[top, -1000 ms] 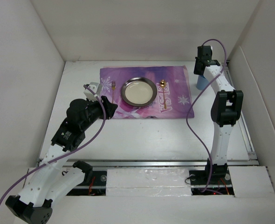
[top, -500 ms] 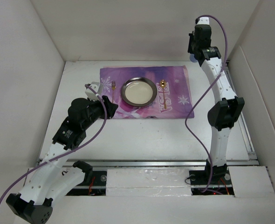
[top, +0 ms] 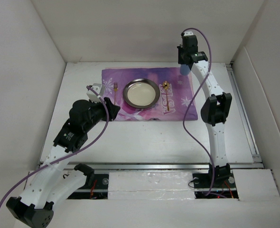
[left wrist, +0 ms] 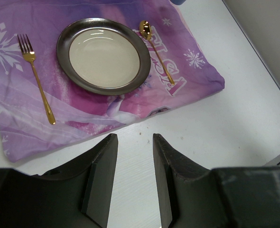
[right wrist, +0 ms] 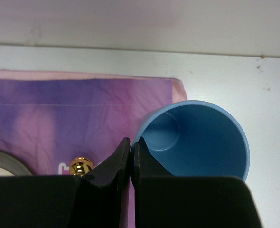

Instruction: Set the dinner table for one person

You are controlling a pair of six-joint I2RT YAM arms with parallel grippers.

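Soft, even white light falls from above, and I see only faint shadows. My left wrist view is crisp, with small glints on the plate (left wrist: 104, 56). My right wrist view is softer: blue cup (right wrist: 197, 137) and cloth (right wrist: 59, 104) slightly blurred.

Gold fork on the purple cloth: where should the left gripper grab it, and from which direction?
Grip the gold fork mid-handle, coming straight down from above with the jaws straddling its width. It lies flat on the purple cloth, tines pointing away, apart from the plate beside it, so both sides of the handle look free. The left gripper is open.
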